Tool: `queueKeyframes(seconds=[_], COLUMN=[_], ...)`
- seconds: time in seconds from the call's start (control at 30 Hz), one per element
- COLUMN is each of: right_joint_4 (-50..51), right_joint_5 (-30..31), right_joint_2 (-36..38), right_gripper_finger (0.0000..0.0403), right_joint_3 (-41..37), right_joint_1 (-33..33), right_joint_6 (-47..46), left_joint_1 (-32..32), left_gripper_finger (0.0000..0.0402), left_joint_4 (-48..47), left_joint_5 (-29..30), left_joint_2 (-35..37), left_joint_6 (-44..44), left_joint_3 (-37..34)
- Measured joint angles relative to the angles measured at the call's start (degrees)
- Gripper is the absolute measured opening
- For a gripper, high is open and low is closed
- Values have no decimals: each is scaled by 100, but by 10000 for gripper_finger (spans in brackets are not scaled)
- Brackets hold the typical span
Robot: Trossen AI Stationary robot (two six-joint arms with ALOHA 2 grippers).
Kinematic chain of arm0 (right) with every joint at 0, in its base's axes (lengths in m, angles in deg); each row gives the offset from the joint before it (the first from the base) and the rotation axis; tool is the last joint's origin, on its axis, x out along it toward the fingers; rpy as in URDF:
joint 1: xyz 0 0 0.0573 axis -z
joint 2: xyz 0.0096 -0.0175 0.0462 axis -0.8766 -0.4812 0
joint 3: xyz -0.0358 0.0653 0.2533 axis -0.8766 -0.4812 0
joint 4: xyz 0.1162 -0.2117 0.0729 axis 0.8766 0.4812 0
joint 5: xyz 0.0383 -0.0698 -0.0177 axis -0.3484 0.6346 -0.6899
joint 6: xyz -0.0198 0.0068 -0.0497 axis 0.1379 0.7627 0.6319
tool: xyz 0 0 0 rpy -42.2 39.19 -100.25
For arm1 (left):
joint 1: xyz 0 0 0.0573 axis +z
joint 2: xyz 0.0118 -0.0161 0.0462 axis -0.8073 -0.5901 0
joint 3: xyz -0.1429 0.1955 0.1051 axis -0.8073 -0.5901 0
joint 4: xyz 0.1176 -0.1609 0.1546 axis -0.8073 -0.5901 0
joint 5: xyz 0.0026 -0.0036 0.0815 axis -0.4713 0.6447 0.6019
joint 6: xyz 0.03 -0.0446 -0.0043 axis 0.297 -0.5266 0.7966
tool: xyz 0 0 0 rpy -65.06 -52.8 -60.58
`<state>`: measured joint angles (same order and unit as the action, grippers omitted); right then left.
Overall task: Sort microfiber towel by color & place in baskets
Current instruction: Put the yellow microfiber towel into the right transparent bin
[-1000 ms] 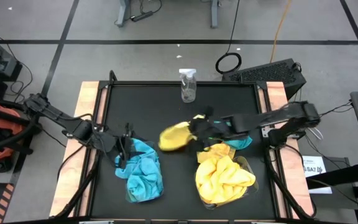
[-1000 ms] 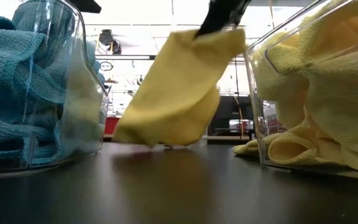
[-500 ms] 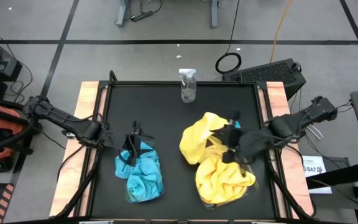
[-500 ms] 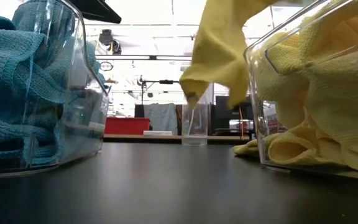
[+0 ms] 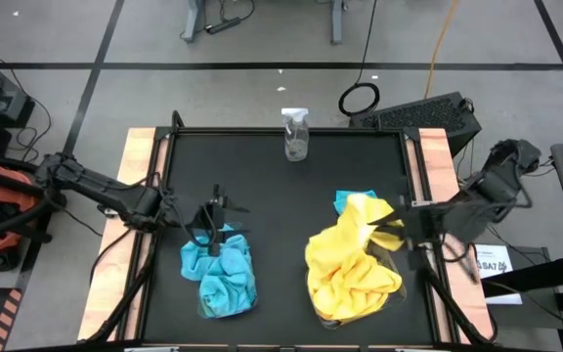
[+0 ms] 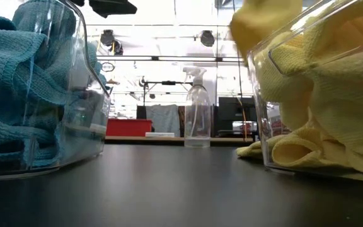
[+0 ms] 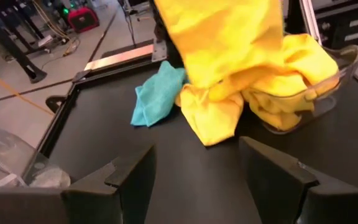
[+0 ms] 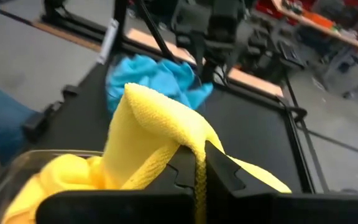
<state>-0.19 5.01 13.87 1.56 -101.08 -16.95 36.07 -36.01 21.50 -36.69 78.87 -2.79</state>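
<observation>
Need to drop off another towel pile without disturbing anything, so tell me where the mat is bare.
Bare mat: the wide band between the spray bottle and the two baskets, and the strip between the blue basket and yellow basket. Crowded: around the loose blue towel, where the right gripper holds a yellow towel.

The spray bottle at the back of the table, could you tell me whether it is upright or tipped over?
Upright. In the low view the spray bottle stands on its base on the table with its trigger head on top.
</observation>
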Motion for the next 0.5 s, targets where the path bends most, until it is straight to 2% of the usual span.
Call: queueKeyframes(seconds=[0.27,0.5], right_joint_4=[30,486], right_joint_5=[-55,-1075], right_joint_2=[609,869], right_gripper_finger=[0,0], right_joint_3=[0,-17], right_joint_1=[-580,-764], right_joint_6=[159,-403], left_joint_1=[225,279], left_gripper_finger=[233,233], left_joint_4=[216,490], left_joint_5=[-344,-508], left_joint_2=[-364,-662], left_joint_6=[-14,-7], left_joint_3=[0,0])
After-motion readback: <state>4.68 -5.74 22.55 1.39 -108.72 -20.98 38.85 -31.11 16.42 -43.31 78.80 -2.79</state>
